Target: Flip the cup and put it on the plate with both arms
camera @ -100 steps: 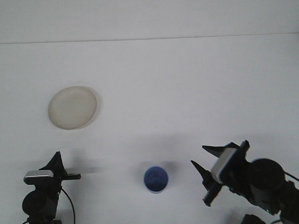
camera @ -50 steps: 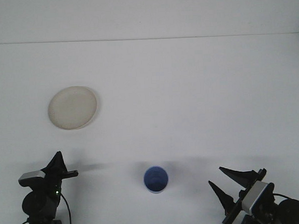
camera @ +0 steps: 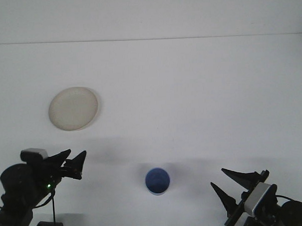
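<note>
The blue cup [camera: 157, 181] is sitting mouth-up between both arms, well apart from the plate [camera: 73, 108]; right gripper [camera: 230, 182] and left gripper [camera: 76, 162] are gaping empty, seemingly readying to grasp it

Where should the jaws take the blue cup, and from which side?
On the rim wall, probably from the left. The blue cup shows its round interior, so it seems to stand mouth-up with the lip exposed. The left gripper, jaws open, is on the move, while the right gripper stays still.
</note>
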`<state>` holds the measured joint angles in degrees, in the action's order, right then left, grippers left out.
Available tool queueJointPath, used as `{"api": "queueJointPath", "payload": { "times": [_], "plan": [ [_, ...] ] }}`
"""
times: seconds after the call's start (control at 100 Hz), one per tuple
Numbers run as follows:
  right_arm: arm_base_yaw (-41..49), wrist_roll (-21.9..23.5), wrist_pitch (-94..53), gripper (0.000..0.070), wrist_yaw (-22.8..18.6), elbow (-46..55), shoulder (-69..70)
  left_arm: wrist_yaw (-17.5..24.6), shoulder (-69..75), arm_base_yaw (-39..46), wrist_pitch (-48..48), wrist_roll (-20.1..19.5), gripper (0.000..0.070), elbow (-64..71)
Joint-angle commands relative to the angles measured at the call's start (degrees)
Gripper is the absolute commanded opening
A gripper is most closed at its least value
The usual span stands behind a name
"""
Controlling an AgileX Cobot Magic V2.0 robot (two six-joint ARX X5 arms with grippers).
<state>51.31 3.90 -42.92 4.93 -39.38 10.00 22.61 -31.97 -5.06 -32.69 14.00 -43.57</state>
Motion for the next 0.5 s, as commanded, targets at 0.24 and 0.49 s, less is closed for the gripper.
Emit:
{"api": "queueJointPath", "payload": {
  "times": [0.24, 0.49],
  "plan": [
    [0.46, -0.72, 0.02, 0.0353, 0.09, -0.24, 0.09, 2.82, -26.18, -22.34, -14.60, -5.38, 0.0504, -21.24],
    [0.46, -0.72, 0.00, 0.0353, 0.11, -0.24, 0.07, -6.56, -41.83, -39.80, -15.17, -3.19, 0.0504, -26.95]
  ]
}}
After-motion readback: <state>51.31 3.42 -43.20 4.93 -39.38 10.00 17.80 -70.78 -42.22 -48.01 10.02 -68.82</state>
